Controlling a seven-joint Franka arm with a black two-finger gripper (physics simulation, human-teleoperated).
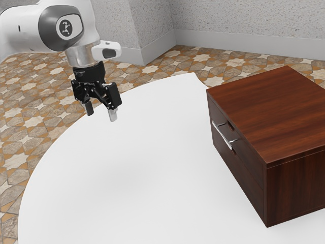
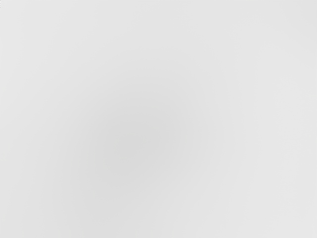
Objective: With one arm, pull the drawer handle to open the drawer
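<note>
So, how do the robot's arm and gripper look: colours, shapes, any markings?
The arm is white and rounded, with a grey circular joint cap carrying a small dark emblem. Below it sits a silvery cylindrical collar, with a small white module holding a grey oval on its side. The gripper is black and angular; its two fingers end in pale grey tips.

arm: enters from the exterior view's upper left, wrist turned downward | gripper: black, pointing down, hanging in the air | fingers: spread apart, nothing between them
</note>
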